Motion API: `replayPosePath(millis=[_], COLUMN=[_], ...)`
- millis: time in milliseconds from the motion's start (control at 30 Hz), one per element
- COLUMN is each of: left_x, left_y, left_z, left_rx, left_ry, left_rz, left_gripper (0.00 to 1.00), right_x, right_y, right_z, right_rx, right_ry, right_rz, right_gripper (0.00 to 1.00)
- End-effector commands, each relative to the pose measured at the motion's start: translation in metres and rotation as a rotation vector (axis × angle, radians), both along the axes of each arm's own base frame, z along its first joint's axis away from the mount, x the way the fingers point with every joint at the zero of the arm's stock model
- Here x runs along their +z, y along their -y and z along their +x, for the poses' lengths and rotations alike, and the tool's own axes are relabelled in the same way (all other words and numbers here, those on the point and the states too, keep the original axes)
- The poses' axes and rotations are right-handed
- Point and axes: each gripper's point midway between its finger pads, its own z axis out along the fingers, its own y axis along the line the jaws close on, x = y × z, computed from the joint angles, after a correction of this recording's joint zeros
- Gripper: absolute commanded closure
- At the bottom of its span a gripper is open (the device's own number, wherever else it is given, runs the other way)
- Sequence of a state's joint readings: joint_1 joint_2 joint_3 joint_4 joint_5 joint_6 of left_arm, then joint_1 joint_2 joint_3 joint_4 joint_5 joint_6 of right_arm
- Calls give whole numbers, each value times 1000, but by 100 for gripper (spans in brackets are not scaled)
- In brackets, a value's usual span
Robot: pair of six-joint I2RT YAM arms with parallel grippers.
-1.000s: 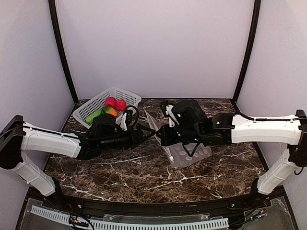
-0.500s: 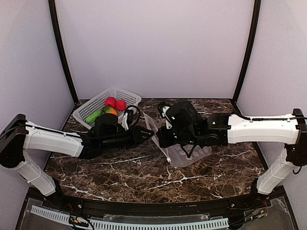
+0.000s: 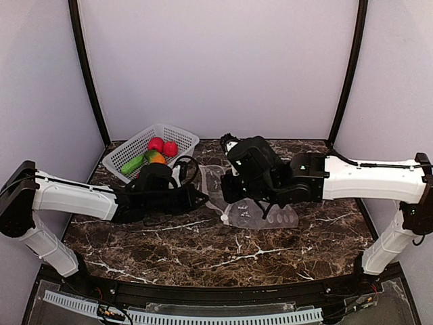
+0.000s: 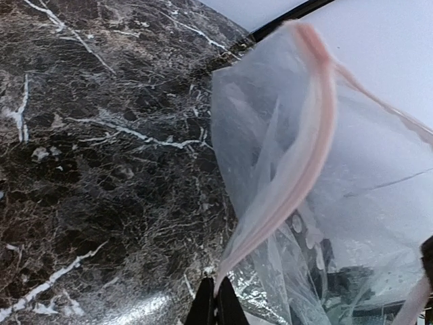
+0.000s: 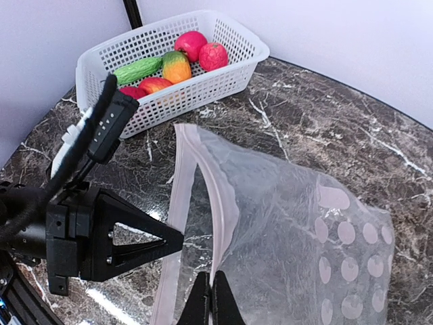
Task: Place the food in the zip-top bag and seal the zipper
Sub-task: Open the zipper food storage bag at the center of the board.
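The zip-top bag [image 3: 260, 211] is clear with white dots and lies on the marble between both arms, its mouth held apart. My left gripper [image 4: 216, 290] is shut on one side of the pinkish zipper [image 4: 318, 135] strip. My right gripper [image 5: 211, 290] is shut on the other zipper [image 5: 226, 203] side. The left gripper [image 5: 177, 238] shows as a black wedge against the near strip. The food [image 5: 177, 66] lies in the white basket [image 5: 233, 68]: red round pieces [image 3: 163, 145], a green cucumber [image 3: 132, 163] and an orange-yellow piece.
The white lattice basket [image 3: 177, 133] stands at the back left corner, just behind the left arm. Dark marble table [image 3: 203, 250] stretches in front of the bag. Black frame posts [image 3: 88, 74] rise at the back corners.
The left gripper's jaws have closed on the bag's zipper edge. The right gripper has risen a little with its edge, and the bag now has its mouth spread.
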State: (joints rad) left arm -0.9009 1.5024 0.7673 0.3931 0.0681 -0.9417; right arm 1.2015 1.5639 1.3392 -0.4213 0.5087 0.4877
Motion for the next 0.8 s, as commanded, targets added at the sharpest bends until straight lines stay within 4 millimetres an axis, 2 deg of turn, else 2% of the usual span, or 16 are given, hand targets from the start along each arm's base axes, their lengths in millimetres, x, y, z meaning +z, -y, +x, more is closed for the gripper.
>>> replayPosePath(millis=[0, 133, 300, 500, 567, 633, 767], left_x=[-14, -15, -13, -16, -18, -18, -9], left_y=[-21, -31, -43, -68, -73, -72, -51], left_z=[5, 6, 8, 7, 5, 3, 2], left_rx=[44, 53, 84, 150, 161, 149, 84], left_ry=[22, 35, 56, 69, 65, 61, 82], left_rz=[187, 263, 317, 384, 386, 375, 299], left_gripper=[99, 99, 99, 99, 99, 98, 94], right_x=[23, 26, 14, 9, 10, 11, 7], right_y=[12, 13, 18, 47, 51, 49, 31], right_z=[5, 5, 10, 15, 14, 14, 11], right_rx=[-75, -96, -152, -288, -294, -286, -209], right_ry=[117, 147, 138, 128, 127, 122, 99], right_rz=[-74, -107, -159, -235, -234, -227, -197], right_gripper=[100, 100, 100, 100, 100, 100, 100])
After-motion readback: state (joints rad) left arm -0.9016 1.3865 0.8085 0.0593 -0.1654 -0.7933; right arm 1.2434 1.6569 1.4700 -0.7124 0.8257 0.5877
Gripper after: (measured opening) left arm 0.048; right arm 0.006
